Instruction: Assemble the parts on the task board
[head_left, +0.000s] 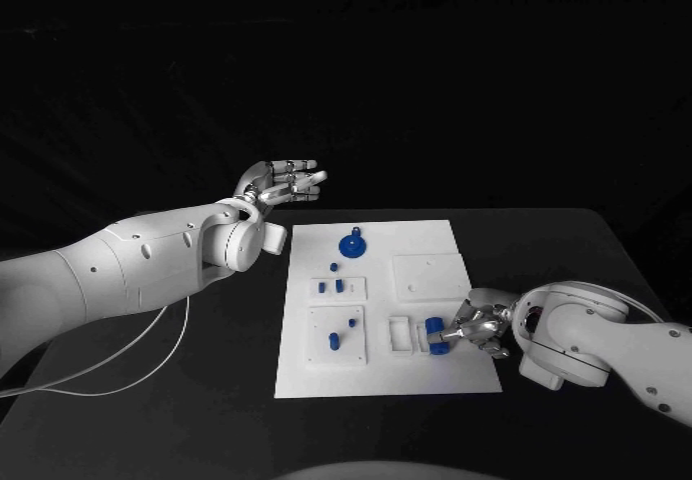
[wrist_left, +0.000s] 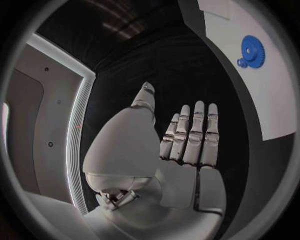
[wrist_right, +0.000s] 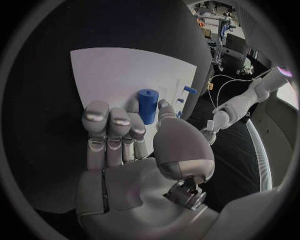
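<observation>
The white task board (head_left: 433, 240) lies in the middle of the black table. A blue gear (head_left: 352, 244) sits near its far edge, and it shows again in the left wrist view as the gear (wrist_left: 252, 50) on the board (wrist_left: 269, 95). Small blue pegs (head_left: 330, 286) stand in a plate at mid-left, and more blue pieces (head_left: 336, 339) sit in the near-left plate. My right hand (head_left: 480, 326) rests at the board's near right and pinches a blue cylinder (head_left: 436, 335) between thumb and fingertips (wrist_right: 139, 131); the cylinder (wrist_right: 147, 105) is over the board. My left hand (head_left: 284, 183) hovers beyond the board's far-left corner, fingers straight, holding nothing.
A blank raised white plate (head_left: 430, 275) sits on the board's right half, just beyond my right hand. A small white socket block (head_left: 400, 336) lies beside the cylinder. A thin white cable (head_left: 144, 345) hangs under the left arm. Bare black table surrounds the board.
</observation>
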